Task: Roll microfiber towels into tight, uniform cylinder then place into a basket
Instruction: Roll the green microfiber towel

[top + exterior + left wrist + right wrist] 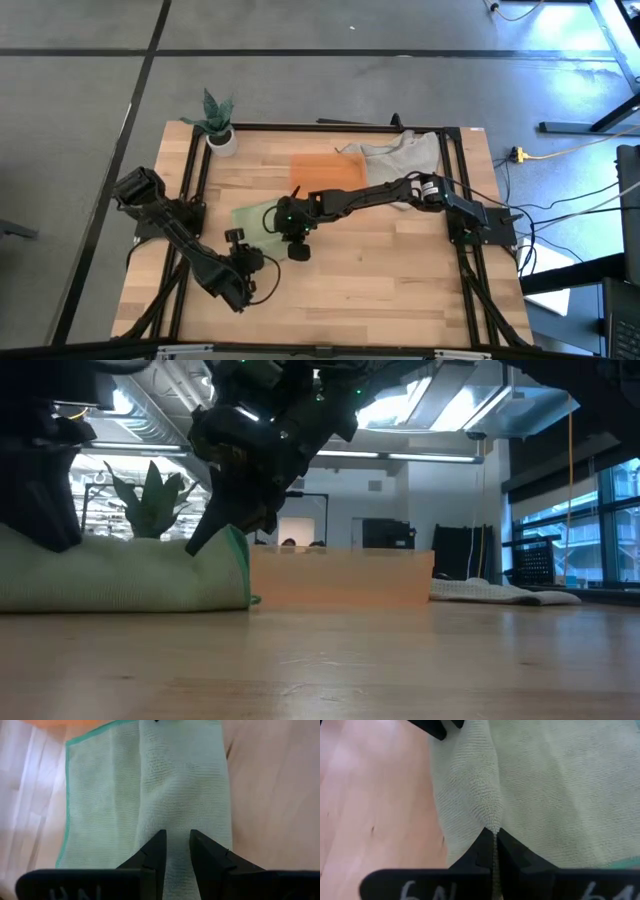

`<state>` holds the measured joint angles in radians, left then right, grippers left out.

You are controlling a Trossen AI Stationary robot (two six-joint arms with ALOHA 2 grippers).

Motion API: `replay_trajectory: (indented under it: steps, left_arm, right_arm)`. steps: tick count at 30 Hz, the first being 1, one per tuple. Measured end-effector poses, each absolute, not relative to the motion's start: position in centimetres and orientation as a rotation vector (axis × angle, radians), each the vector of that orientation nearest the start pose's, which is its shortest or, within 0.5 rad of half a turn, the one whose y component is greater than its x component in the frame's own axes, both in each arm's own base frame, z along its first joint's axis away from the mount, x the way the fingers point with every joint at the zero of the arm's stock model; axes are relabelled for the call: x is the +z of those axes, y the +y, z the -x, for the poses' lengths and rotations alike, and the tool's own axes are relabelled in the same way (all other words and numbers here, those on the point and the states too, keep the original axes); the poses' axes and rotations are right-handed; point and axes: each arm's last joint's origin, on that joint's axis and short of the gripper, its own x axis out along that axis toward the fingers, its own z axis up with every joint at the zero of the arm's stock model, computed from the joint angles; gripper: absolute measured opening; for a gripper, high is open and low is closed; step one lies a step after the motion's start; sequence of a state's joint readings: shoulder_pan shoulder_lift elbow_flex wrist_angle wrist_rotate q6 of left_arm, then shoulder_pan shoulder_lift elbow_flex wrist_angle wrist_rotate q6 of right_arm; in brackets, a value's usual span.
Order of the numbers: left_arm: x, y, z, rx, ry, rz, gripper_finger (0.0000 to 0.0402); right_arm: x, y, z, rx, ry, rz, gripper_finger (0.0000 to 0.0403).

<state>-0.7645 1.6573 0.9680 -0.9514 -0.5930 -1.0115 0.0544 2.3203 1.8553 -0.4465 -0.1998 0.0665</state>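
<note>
Right arm stretches low across the surface (400,290), its gripper (494,836) pinching the green towel (150,795). Left gripper (176,846), fingers slightly parted, straddles a towel fold.

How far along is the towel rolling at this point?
Early. The green towel has one rolled-up fold started, the rest lying flat. Right gripper is shut, pinching that fold; left gripper straddles it at the other end. The orange basket holds no roll, and a grey towel lies unrolled behind it.

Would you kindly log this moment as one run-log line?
right hand: shut on green towel | left hand: straddling towel fold | basket: no towel inside
</note>
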Motion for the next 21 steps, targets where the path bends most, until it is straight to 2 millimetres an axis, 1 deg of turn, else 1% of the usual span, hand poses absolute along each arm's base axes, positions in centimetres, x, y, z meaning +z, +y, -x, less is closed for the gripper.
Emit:
replay_trajectory:
  steps: [4,7,12,15,21]
  left_arm:
    - [16.4,-16.6,-20.5,0.502,1.139,-0.147,0.0077]
    - [15.7,-16.3,-20.7,0.517,1.167,-0.153,0.0077]
    - [14.2,-15.7,-20.3,0.569,1.203,-0.171,0.0077]
    - [13.8,-15.4,-20.0,0.59,1.205,-0.165,0.0077]
    - [13.4,-15.3,-19.8,0.589,1.205,-0.157,0.0077]
  right_arm:
    - [16.4,3.2,-50.4,0.171,0.916,-0.077,0.0011]
    - [16.4,3.1,-50.4,0.151,0.915,-0.048,0.0011]
    - [16.4,2.9,-50.4,0.098,0.913,-0.013,0.0011]
    - [16.4,2.8,-50.4,0.07,0.911,0.018,0.0011]
    - [16.4,2.8,-50.4,0.071,0.91,0.021,0.0013]
